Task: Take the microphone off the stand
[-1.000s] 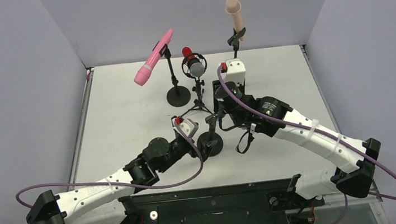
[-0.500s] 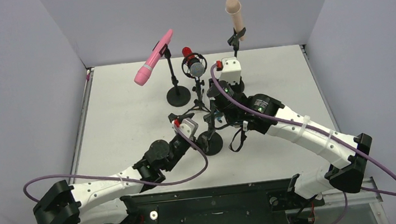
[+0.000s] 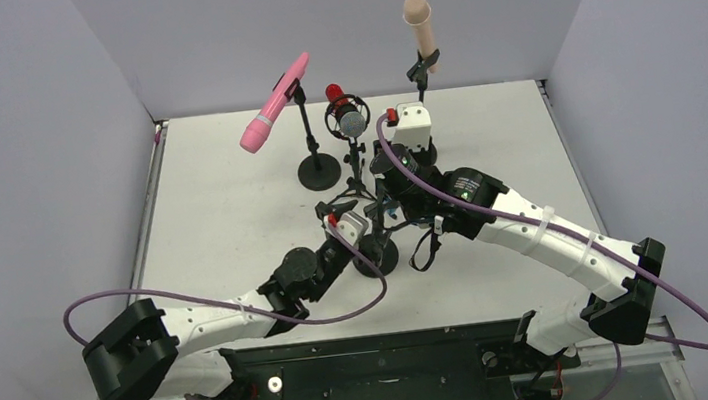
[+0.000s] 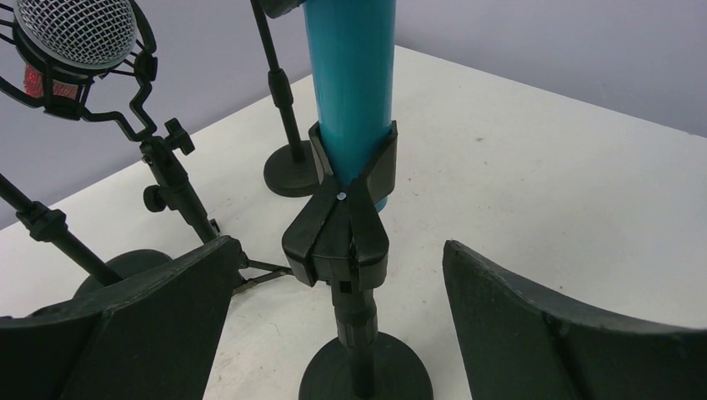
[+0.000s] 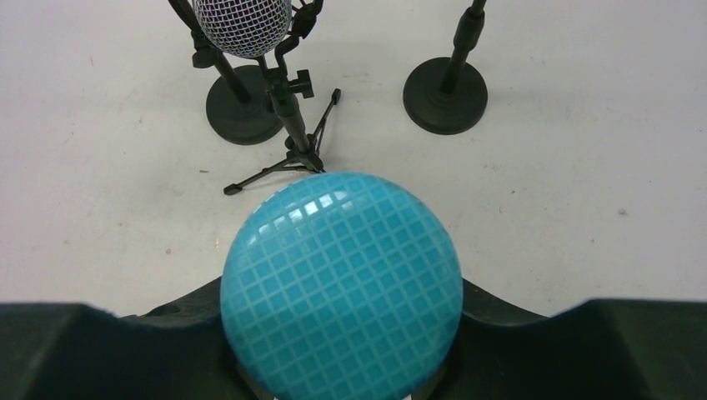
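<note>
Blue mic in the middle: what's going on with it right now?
The right gripper has its fingers close on both sides of the blue microphone, just under the mesh head; the head hides whether they are clamped. The left gripper is open, its fingers straddling the stand below the clip, apart from it. The microphone sits in the clip, not yet lifted out.
</note>
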